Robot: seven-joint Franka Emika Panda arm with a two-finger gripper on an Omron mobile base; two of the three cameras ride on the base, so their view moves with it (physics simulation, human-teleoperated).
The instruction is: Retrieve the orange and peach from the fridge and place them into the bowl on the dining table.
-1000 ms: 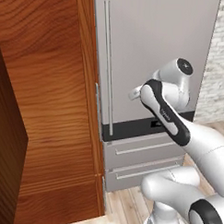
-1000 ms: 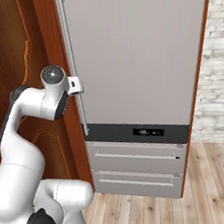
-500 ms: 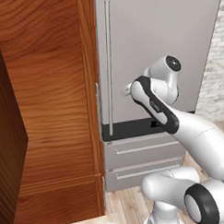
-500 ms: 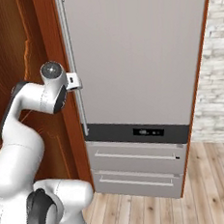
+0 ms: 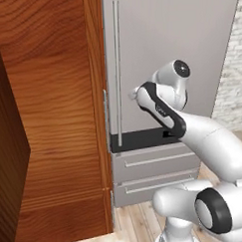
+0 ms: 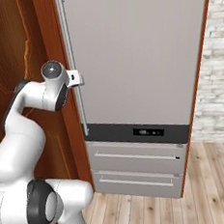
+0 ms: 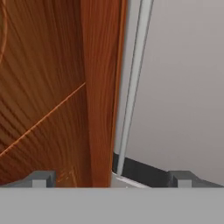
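The fridge [image 5: 169,46] is a tall light grey appliance, and its door is shut. The orange and the peach are hidden and the bowl and dining table are out of view. A long vertical bar handle [image 5: 118,73] runs down the door's left edge, also seen as the handle [image 6: 73,64] from the right. My gripper [image 5: 133,94] is at mid height of the bar, just right of it and pointing at it. In the hand view the handle [image 7: 133,87] stands between the spread fingertips [image 7: 41,177], and the gripper [image 7: 111,179] is open and empty.
A red-brown wooden cabinet [image 5: 48,121] stands flush against the fridge's left side. Below the door are a dark control strip [image 6: 135,131] and two grey drawers [image 6: 136,167]. A pale brick wall [image 6: 212,75] and wooden floor [image 6: 209,192] lie to the right.
The hand has moved a little left, closer to the fridge handle, and the arm's elbow has swung up. The jaws have stayed open.
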